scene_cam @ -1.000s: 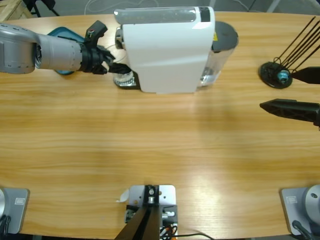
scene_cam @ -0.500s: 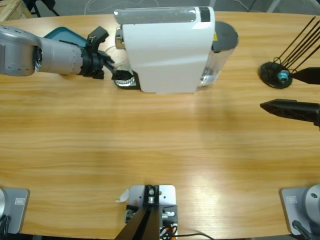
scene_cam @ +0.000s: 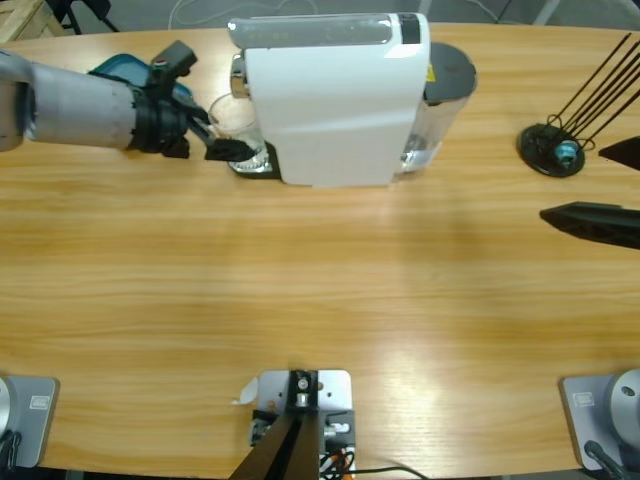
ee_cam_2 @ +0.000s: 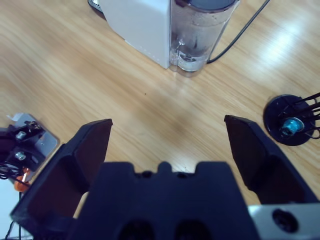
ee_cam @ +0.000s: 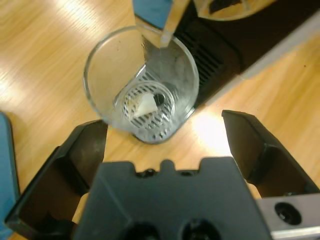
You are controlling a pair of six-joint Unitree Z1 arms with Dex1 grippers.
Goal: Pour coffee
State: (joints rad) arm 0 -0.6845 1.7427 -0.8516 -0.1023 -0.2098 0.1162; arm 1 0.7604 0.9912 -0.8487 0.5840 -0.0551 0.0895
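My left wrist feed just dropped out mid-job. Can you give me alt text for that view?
The left gripper, fingers spread open, looks down into a clear glass just beyond them, neither finger touching it. The glass stands on the black drip grille of the coffee machine on the wooden table; no coffee is visible in it.

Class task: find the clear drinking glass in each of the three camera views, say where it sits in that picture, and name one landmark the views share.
High view: the glass is upper left, at the white coffee machine's left end, by the left gripper.
Left wrist view: glass upper centre, beyond the open jaws.
Right wrist view: not in it.
Shared landmark: the coffee machine; in the left wrist view only part of it shows.
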